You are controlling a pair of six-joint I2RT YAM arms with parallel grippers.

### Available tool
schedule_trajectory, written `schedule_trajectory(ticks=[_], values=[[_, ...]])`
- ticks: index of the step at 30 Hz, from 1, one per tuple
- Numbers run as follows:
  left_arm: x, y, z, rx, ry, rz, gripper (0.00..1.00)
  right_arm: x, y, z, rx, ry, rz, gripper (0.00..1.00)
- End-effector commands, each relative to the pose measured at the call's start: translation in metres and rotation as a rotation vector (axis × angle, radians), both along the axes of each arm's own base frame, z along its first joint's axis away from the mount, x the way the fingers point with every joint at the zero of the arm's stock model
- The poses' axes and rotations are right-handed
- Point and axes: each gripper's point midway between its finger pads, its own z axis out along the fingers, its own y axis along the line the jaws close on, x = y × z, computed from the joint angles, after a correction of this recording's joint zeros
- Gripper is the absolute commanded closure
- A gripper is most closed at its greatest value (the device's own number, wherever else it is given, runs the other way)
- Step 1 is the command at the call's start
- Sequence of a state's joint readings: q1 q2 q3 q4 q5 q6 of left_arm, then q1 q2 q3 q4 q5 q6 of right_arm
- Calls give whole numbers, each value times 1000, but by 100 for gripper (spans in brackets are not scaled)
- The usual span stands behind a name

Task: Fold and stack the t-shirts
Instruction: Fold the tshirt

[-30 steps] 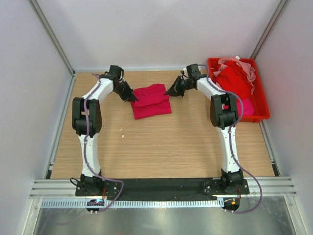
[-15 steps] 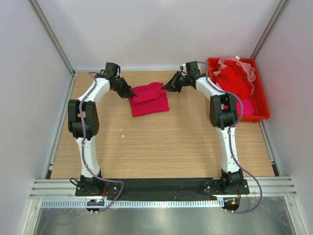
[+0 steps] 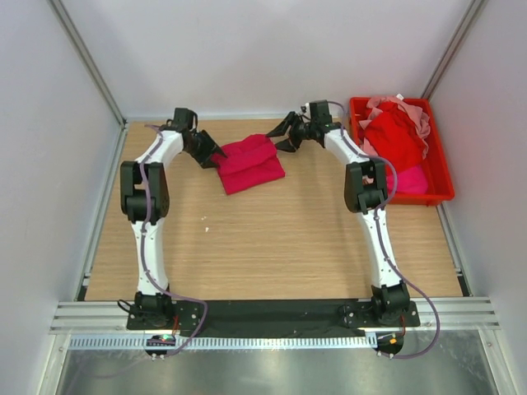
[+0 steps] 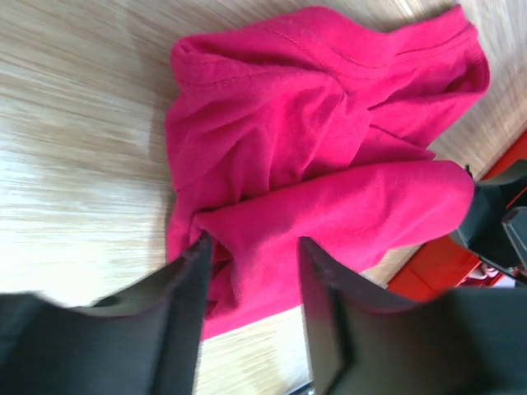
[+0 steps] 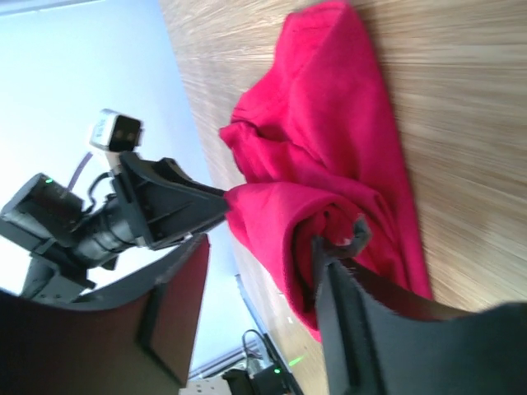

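Note:
A crimson-magenta t-shirt (image 3: 248, 163) lies folded into a loose rectangle at the far middle of the table, also seen as the t-shirt (image 4: 329, 164) and the t-shirt (image 5: 329, 140). My left gripper (image 3: 216, 155) sits at its left edge, and the left gripper (image 4: 251, 247) is open, its tips straddling the cloth's rolled edge. My right gripper (image 3: 279, 138) is at the shirt's far right corner. The right gripper (image 5: 263, 247) is open, one fingertip (image 5: 356, 234) touching the fold. More t-shirts, one red (image 3: 395, 136) and one pale pink (image 3: 421, 120), are heaped in the bin.
A rigid red plastic bin (image 3: 443, 177) stands at the back right, beside the right arm. White walls close off the table on the left, back and right. A small white speck (image 3: 206, 218) lies on the wood.
Both grippers were shut on the shirt's edges and have now opened. The arms carried the shirt a little toward the back wall, and it now lies turned slightly.

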State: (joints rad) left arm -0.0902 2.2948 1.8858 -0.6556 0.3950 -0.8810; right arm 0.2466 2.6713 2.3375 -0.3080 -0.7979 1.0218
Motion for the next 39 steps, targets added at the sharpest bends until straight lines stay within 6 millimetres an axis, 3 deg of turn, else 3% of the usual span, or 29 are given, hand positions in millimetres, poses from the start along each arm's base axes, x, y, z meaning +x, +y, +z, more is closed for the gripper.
schedule_trajectory(ticks=[1,3,4,6,8,9,10,11,12,16,21,27,39], values=[[10,6,57,9,-139,4,50,3,-18,59,-29,-103,-10,39],[4,11,60,30,-146,5,42,1,-34,68,-96,-153,-11,32],[2,16,73,46,-173,2,39,-5,-40,62,-123,-124,-6,30],[-11,25,70,74,-147,8,33,-10,-56,63,-183,-158,4,25],[-19,39,78,118,-162,19,31,-19,-70,49,-269,-126,7,20],[-31,41,66,125,-128,15,31,-23,-74,46,-310,-147,30,20],[-38,41,70,116,-128,8,31,-33,-77,36,-330,-106,46,20],[-44,38,68,104,-122,-4,33,-38,-75,32,-326,-93,61,20],[-57,35,52,93,-80,-15,34,-43,-76,28,-322,-81,70,20],[-82,16,35,36,-37,-43,34,-66,-73,5,-349,-43,111,21],[-88,-7,17,-28,12,-44,33,-78,-67,-17,-352,-6,131,22],[-101,-19,-7,-20,99,-25,33,-89,-64,-32,-375,22,150,24],[-108,-19,-35,0,209,19,40,-96,-55,-58,-396,57,171,32]])
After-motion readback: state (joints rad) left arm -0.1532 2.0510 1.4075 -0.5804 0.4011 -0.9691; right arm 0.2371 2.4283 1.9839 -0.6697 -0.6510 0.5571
